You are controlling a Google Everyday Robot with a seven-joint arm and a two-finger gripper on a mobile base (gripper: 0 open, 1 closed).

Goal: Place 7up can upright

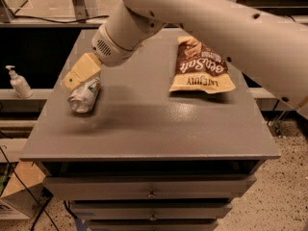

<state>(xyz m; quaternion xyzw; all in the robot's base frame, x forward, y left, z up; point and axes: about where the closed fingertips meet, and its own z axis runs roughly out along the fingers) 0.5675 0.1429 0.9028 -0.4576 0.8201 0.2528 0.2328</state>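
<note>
The 7up can [83, 98] lies on its side near the left edge of the grey cabinet top [144, 124], its shiny metal end facing the front. My gripper [78, 76] is cream-coloured and hangs from the white arm [192, 18]. It sits just above the far end of the can and covers part of it. The can rests on the top and is not lifted.
A brown and cream chip bag [199, 67] lies flat at the back right of the top. A white pump bottle [19, 82] stands on a lower shelf to the left. Drawers [151, 189] run below the front edge.
</note>
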